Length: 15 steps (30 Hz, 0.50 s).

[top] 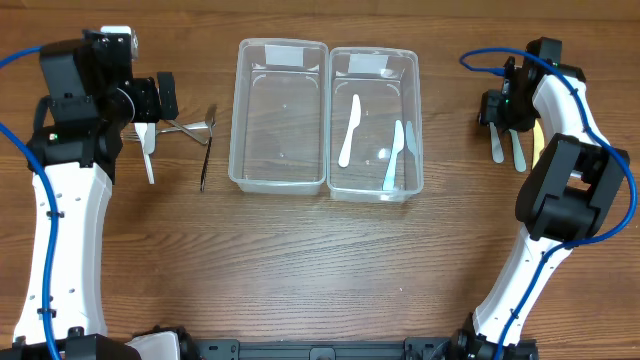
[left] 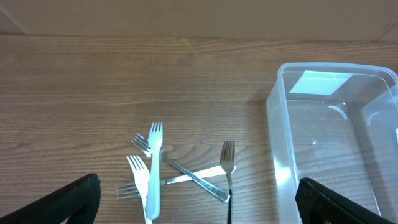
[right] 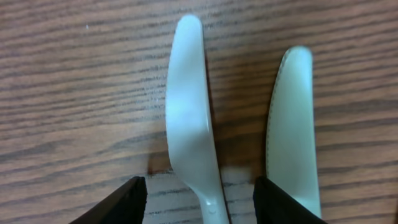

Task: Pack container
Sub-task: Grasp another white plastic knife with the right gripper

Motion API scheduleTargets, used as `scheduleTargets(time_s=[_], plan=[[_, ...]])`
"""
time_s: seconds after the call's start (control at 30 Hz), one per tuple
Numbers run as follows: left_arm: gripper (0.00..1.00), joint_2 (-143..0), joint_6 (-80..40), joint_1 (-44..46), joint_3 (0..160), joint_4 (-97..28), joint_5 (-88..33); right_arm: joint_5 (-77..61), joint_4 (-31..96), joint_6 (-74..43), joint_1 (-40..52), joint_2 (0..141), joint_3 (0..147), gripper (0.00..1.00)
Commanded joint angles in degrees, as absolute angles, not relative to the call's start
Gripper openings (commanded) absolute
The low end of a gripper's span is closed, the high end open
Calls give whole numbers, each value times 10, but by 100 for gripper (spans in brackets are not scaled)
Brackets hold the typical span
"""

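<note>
Two clear plastic containers stand side by side in the middle. The left container [top: 279, 115] is empty and also shows in the left wrist view [left: 336, 137]. The right container [top: 374, 122] holds two white plastic knives [top: 349, 130]. My left gripper [top: 165, 95] is open and empty above a pile of forks [top: 185, 128]. The left wrist view shows plastic forks [left: 153, 168] and metal forks [left: 228, 165] between its fingers [left: 199, 208]. My right gripper [top: 497, 108] is open, and its fingers [right: 200, 202] straddle a white plastic knife [right: 189, 118] lying on the table.
A second plastic knife [right: 292, 124] lies just right of the straddled one, outside the fingers, and also shows in the overhead view [top: 518, 150]. A black-handled fork [top: 205, 150] lies between the fork pile and the left container. The table is wood.
</note>
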<state>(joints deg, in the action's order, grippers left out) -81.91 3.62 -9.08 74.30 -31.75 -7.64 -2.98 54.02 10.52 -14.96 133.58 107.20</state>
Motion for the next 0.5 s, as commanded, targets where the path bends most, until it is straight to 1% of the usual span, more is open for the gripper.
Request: scheduleTargets(time_s=[0.0, 0.17, 0.23, 0.3, 0.37, 0.47], plan=[[100, -821, 49, -93, 760, -317, -75, -31, 539, 105, -148, 1345, 1072, 53], [100, -821, 49, -93, 760, -317, -75, -31, 555, 103, -148, 1365, 1072, 51], [100, -821, 49, -93, 760, -317, -75, -31, 561, 103, -146, 1369, 1072, 38], [100, -821, 49, -93, 760, -317, -75, -31, 562, 103, -143, 1369, 1072, 28], [100, -821, 49, -93, 760, -317, -75, -31, 568, 101, -142, 1369, 1072, 23], [100, -821, 49, -93, 760, -317, -75, -24, 580, 82, -142, 1369, 1072, 9]])
